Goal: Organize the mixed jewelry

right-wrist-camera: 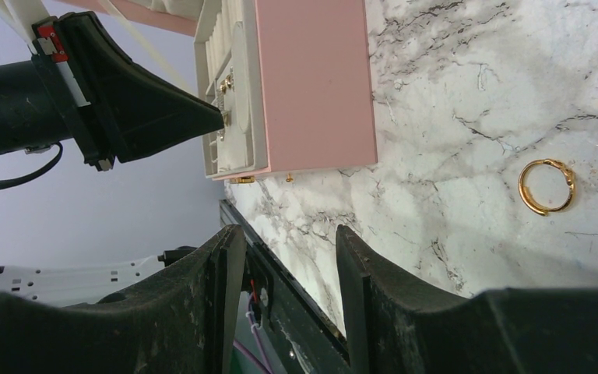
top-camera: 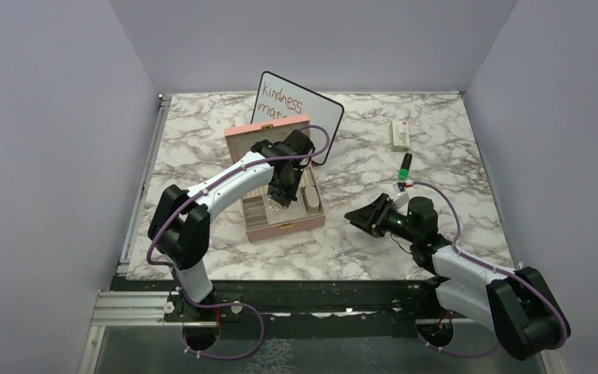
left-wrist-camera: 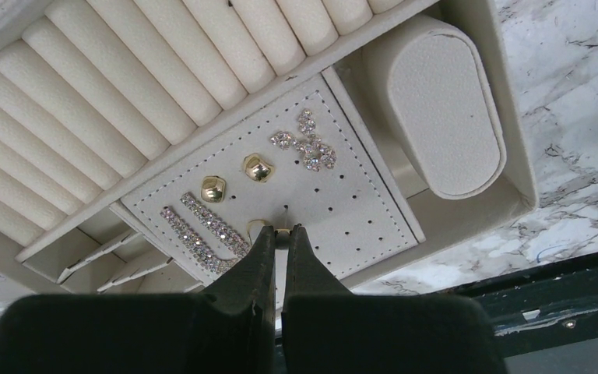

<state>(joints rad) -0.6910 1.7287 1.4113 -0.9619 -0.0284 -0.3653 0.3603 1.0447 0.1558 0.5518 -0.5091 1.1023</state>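
Note:
The pink box (top-camera: 280,228) lies open, and my left gripper (top-camera: 282,195) reaches down into it. In the left wrist view the left gripper (left-wrist-camera: 284,231) is shut on a small gold earring, its tips against the perforated cream pad (left-wrist-camera: 366,195). On that pad sit two gold studs (left-wrist-camera: 212,188), crystal bar earrings (left-wrist-camera: 202,226) and a crystal cluster (left-wrist-camera: 309,148). My right gripper (top-camera: 356,216) hovers open and empty over the marble right of the box. A gold ring (right-wrist-camera: 546,187) lies on the marble ahead of the right gripper (right-wrist-camera: 288,241). The pink box (right-wrist-camera: 315,86) shows there too.
Ring rolls (left-wrist-camera: 124,78) and an oval cushion (left-wrist-camera: 444,109) fill other box compartments. A small whiteboard (top-camera: 300,105) leans behind the box. A white-green packet (top-camera: 400,135) and a small green-black object (top-camera: 406,164) lie at the back right. Grey walls surround the table.

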